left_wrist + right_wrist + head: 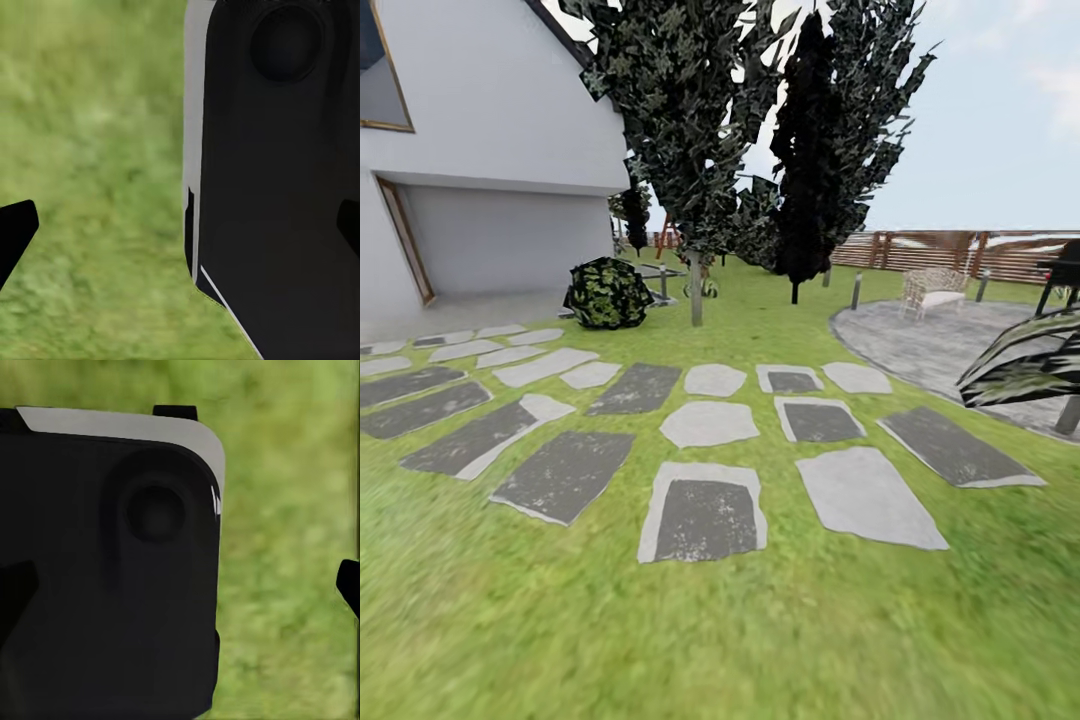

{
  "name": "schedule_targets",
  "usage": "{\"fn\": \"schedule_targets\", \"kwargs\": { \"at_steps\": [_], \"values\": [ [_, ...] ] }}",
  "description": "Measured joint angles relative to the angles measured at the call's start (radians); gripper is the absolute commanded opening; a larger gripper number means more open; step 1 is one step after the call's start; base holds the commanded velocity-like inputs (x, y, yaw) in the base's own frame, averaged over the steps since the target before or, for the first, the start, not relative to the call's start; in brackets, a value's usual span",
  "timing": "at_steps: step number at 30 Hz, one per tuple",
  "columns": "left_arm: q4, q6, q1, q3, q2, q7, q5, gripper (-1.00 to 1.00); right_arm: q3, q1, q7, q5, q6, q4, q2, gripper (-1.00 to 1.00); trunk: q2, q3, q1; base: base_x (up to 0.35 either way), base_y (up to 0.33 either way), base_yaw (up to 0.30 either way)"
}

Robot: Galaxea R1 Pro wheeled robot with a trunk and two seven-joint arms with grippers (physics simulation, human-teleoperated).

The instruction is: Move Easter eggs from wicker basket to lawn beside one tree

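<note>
The lawn (720, 640) spreads wide in front of me in the head view. A tree (696, 290) with a thin grey trunk and a dark leafy crown stands on the grass beyond the paving stones. The Easter eggs and the wicker basket are out of view. My left gripper (184, 229) is open, its dark fingertips (16, 229) at the picture's edges, over grass and beside my black body (285, 187). My right gripper (184, 589) is open too, nothing between its fingertips (349, 585), with grass below.
Grey paving stones (705, 515) cross the lawn ahead. A white house (490, 150) is at the left, with a round bush (607, 292) near it. Dark cypress-like trees (802, 150) stand behind. A paved patio (940, 345) with a chair (932, 290) and a fence (960, 250) lies at the right.
</note>
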Motion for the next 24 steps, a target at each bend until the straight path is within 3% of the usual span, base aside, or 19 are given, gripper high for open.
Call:
{"fn": "schedule_targets", "kwargs": {
  "at_steps": [5,24],
  "values": [
    [0.0,0.0,0.0,0.0,0.0,0.0,0.0,1.0,0.0,0.0,0.0,0.0,0.0,0.0,0.0,1.0,0.0,0.0,0.0,0.335,0.0,0.16],
    [-0.001,0.0,0.0,0.0,0.0,-0.001,0.0,1.0,0.0,0.0,0.001,0.0,0.0,0.0,0.0,1.0,0.0,0.0,0.0,0.335,0.008,0.004]
  ]
}}
